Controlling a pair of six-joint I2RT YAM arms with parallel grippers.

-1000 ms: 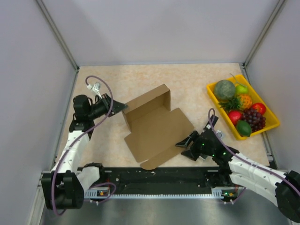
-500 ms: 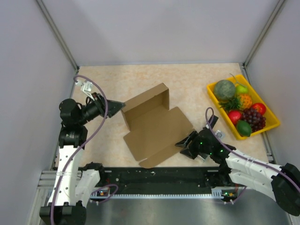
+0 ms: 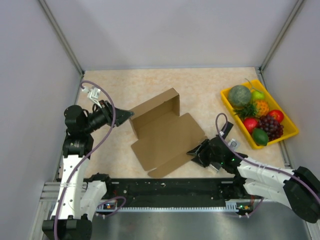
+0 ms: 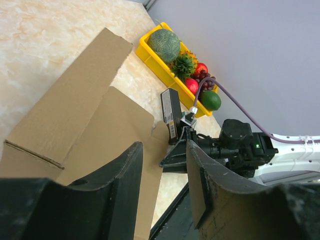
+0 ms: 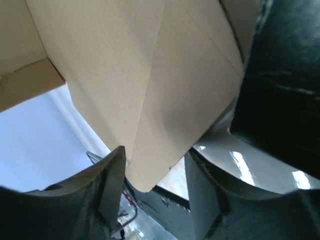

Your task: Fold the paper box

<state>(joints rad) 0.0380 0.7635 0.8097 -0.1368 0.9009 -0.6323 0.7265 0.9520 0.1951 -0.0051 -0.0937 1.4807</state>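
Looking down from the top view: paper box (image 3: 167, 132) in the middle of the frame, on the beige table (image 3: 200, 85), mostly flat and open, with one long wall standing up along its upper left side and a flap lying toward the lower edge. Just beside the left end of that raised wall, left gripper (image 3: 128, 114), fingers spread, nothing between them in the left wrist view. At the lower right corner of the box, right gripper (image 3: 195, 153), jaws apart, a corner of a brown flap reaching into the gap between the fingers (image 5: 112, 187); cannot tell if touching it. At the right edge of the frame, yellow tray (image 3: 289, 134) with fruit, well apart from the box.
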